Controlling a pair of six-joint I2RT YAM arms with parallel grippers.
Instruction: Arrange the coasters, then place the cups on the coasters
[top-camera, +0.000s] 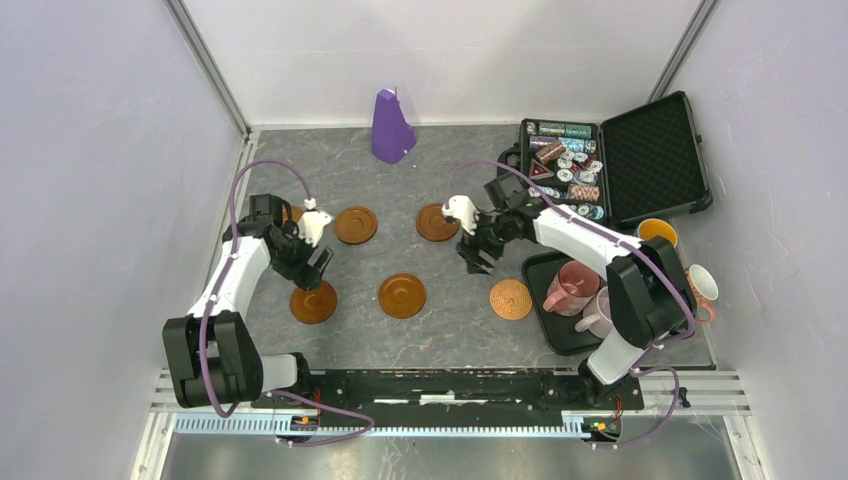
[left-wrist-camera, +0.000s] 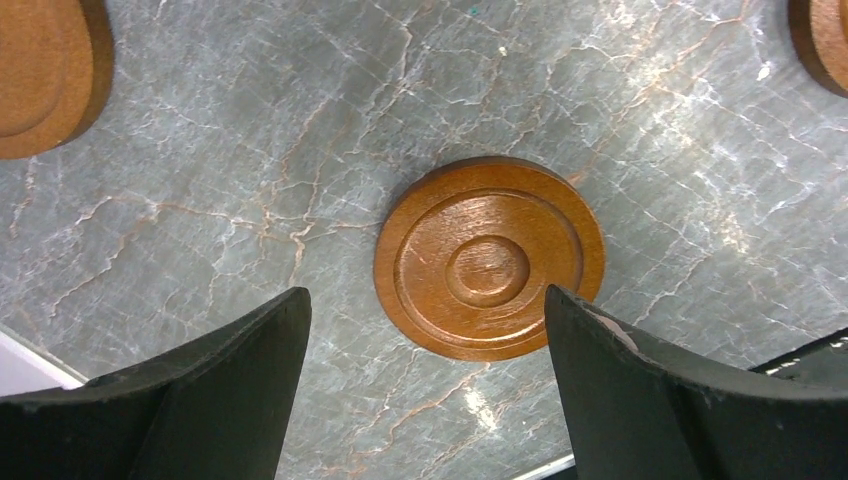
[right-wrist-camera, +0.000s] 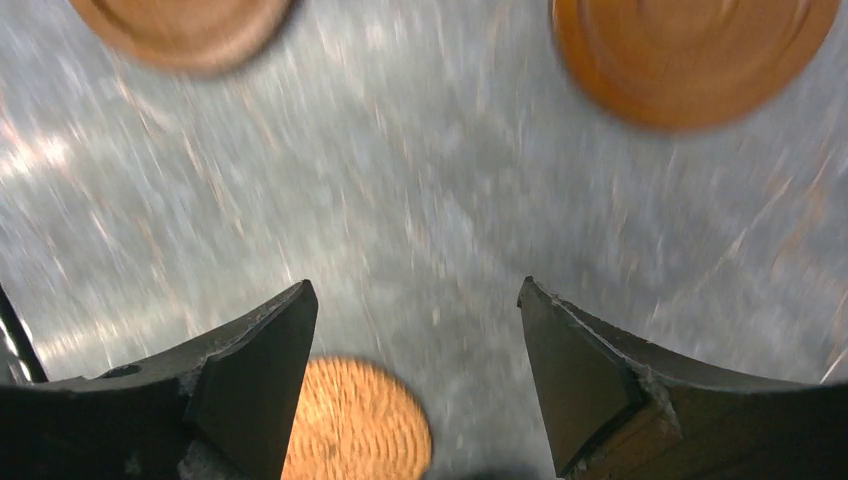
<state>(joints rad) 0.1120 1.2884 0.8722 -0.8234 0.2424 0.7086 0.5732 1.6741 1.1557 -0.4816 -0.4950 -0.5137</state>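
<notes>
**Top view.** We count six coasters (top-camera: 402, 296) lying flat on the table (top-camera: 440, 170), in two loose rows of three across the middle of the frame. Five are dark brown, and the upper-left one is half hidden by the left arm. The patterned coaster (top-camera: 511, 299) sits at the lower right. No cup stands on any of them. The cups (top-camera: 572, 288) are at the right of the frame: a pink and a lilac one on a black tray (top-camera: 537, 290), and two more off it near the right wall. The remaining cups we cannot find. We judge the arranging nearly done and all of the cup placing outstanding. The left gripper (top-camera: 320, 262) hangs over the lower-left coaster. The right gripper (top-camera: 478, 258) is over bare table, between the upper-right coaster and the patterned one.

**Left wrist view.** The jaws stand wide apart and empty. A ringed brown coaster (left-wrist-camera: 489, 271) lies flat beneath them at centre frame, untouched.

**Right wrist view.** The picture is blurred. The jaws are apart and hold nothing. The patterned coaster shows at the bottom edge and two brown ones at the top corners.

**Surface and room.** The top is grey and veined, stone-look, with faint glare. Pale walls enclose three sides. An open case (top-camera: 655, 150) of poker chips and a purple cone (top-camera: 392, 127) sit toward the top of the frame.
</notes>
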